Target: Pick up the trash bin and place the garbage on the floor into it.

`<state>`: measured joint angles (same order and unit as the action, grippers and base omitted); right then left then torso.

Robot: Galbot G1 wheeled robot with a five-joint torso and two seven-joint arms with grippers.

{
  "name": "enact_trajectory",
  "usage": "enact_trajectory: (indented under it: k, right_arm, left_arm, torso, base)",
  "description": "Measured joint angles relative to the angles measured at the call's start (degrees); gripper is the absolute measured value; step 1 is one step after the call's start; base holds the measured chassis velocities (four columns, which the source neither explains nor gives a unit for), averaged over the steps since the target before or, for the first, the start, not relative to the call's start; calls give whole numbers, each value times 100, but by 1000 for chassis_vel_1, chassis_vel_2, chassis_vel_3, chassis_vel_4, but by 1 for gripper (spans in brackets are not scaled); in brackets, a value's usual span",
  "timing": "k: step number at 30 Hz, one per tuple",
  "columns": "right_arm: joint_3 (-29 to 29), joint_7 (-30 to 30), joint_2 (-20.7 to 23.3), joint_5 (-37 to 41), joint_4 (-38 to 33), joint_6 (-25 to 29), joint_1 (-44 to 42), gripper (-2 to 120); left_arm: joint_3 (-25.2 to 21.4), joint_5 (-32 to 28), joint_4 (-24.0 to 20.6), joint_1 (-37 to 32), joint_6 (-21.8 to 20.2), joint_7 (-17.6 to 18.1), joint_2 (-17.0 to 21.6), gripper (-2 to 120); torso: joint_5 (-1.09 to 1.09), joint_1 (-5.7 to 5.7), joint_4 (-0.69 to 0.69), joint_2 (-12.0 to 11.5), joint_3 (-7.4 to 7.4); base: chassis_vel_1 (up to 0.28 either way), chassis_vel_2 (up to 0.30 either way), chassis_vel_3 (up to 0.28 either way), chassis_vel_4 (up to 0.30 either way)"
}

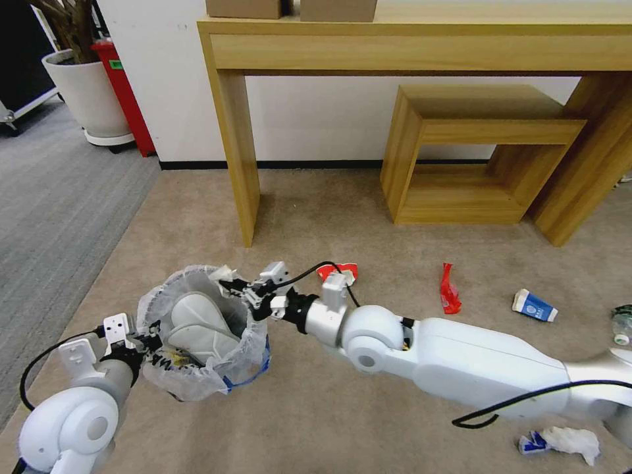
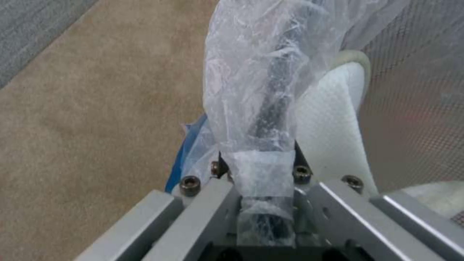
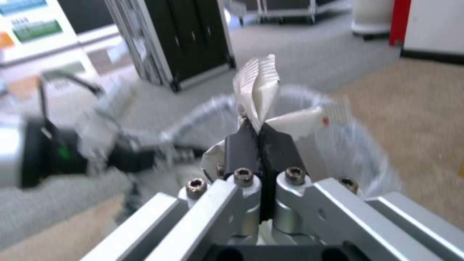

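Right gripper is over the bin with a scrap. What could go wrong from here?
The right gripper pinches crumpled paper at the trash bin rim, so it may drop outside. The left gripper grips only the bagged rim; the liner could slip. A white slipper crowds the opening.

- Bin (image 1: 197,359) at front left on the carpet (image 1: 342,217), slipper (image 1: 197,326) inside.
- Left tool (image 1: 153,345) on the bin's left rim, clamped on rim and bag (image 2: 251,108).
- Right tool (image 1: 247,294) at the bin's right rim, pinching paper (image 3: 259,90) over the opening.
- Cup (image 1: 342,270) just behind the right arm.
- Wrapper (image 1: 449,289) right of the cup, carton (image 1: 533,306) further right, bottle (image 1: 621,326) at the right edge.
- Crumpled paper (image 1: 566,441) at front right.
- Tabletop (image 1: 421,36) behind, against the wall; shelf (image 1: 471,155) beneath it, to the right.
- Planter (image 1: 85,92) at far left, behind.
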<state>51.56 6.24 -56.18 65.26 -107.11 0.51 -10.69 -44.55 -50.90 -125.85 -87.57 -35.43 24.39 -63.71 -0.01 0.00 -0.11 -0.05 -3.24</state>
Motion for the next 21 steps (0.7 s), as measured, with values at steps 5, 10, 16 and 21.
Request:
enact_trajectory:
  k: [5,10,16,21]
  right_arm:
    - [207,143,-161,12,109,-142,82,0]
    - [463,348,-560,-17,375,-193,98,0]
    - [520,477,-736,-128,514,-216,30,0]
    - [467,485,-624,-137,443,-244,1,15]
  left_arm:
    - [-41,-20,-93,-36,-1,1,2,0]
    - [-74,-18,-210,-101,-1,-3,-44,0]
    - [-55,44,-233,-151,31,-24,-72,0]
    - [-69,48,-222,-159,47,-29,-61,0]
  torso:
    - [0,0,0,0,0]
    - [-1,0,0,0,0]
    - [0,0,0,0,0]
    - [0,0,-1,0,0]
  base:
    - [0,0,0,0]
    - [0,0,0,0]
    - [0,0,0,0]
    - [0,0,0,0]
